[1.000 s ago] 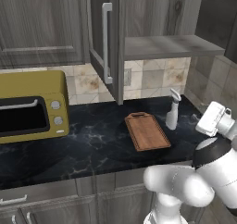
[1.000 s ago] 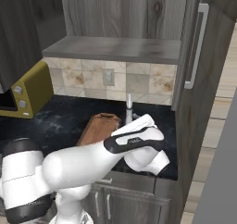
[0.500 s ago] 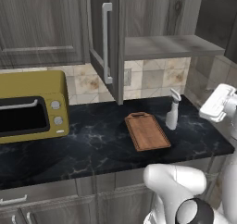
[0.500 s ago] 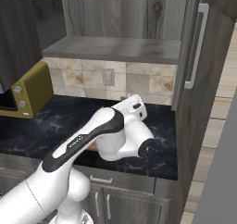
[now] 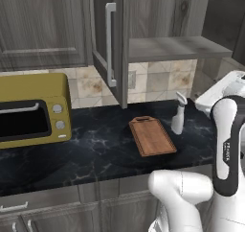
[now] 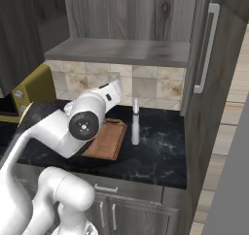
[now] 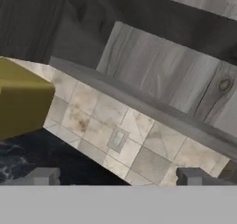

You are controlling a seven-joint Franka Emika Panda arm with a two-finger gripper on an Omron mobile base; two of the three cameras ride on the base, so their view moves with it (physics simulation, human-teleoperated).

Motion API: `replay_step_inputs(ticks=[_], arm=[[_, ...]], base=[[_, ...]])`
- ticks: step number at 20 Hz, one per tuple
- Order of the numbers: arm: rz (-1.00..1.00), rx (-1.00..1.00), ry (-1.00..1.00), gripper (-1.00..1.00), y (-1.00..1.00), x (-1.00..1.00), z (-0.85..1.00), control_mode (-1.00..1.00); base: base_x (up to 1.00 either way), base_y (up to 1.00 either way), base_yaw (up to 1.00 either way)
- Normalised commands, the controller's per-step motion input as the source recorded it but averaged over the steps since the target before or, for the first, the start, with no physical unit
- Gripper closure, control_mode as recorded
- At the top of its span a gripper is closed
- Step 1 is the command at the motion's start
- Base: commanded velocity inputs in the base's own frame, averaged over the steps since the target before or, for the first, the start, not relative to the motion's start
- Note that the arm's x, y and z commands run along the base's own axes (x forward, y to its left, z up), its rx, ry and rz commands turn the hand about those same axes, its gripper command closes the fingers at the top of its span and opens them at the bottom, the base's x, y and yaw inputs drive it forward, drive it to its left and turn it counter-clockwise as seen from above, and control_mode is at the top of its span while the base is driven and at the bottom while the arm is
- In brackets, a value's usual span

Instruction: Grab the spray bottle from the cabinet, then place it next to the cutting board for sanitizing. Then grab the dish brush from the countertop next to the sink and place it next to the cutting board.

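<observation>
The spray bottle [image 5: 178, 114] [image 6: 135, 123] stands upright on the black countertop [image 5: 95, 145], just right of the brown cutting board [image 5: 152, 136] [image 6: 107, 140]. The open cabinet [image 5: 172, 47] above shows a bare grey shelf [image 6: 121, 50], and its door with the silver bar handle [image 5: 111, 44] hangs ajar. My gripper [image 7: 119, 177] is open with nothing between its fingertips [image 7: 44, 176]. It looks at the tiled backsplash under the shelf. The hand is raised above the counter, well clear of the bottle. The dish brush and sink are out of view.
A yellow oven [image 5: 31, 109] [image 7: 21, 100] stands at the counter's left. A second cabinet door with a bar handle [image 6: 206, 49] hangs open on the right. A wall outlet [image 7: 117, 138] sits in the backsplash. My white arm [image 6: 63, 127] crosses in front of the board.
The arm has swung up from low at the counter's right front, and the hand now faces the backsplash. Spray bottle and cutting board have not moved.
</observation>
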Motion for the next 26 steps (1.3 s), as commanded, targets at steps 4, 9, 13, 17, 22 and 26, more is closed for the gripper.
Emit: replay_step_inputs(ticks=[4, 9, 13, 17, 22, 26], arm=[[-0.34, -0.07, 0.17, -1.00, 0.17, -0.10, 0.69, -1.00], [-0.58, 0.12, 0.10, -1.00, 0.05, -0.31, 0.11, -1.00], [-0.59, 0.24, 0.14, -1.00, 0.22, -0.45, 0.00, -1.00], [-0.34, 0.14, 0.25, -1.00, 0.04, -0.23, 0.07, -1.00], [0.11, 0.12, 0.15, -1.00, -0.04, 0.00, 0.07, -1.00], [0.38, 0.25, 0.15, -1.00, 0.00, 0.00, -0.03, -1.00]], base=[[0.00, 0.00, 0.00], [0.00, 0.00, 0.00], [0.00, 0.00, 0.00], [0.00, 0.00, 0.00], [0.00, 0.00, 0.00], [0.00, 0.00, 0.00]])
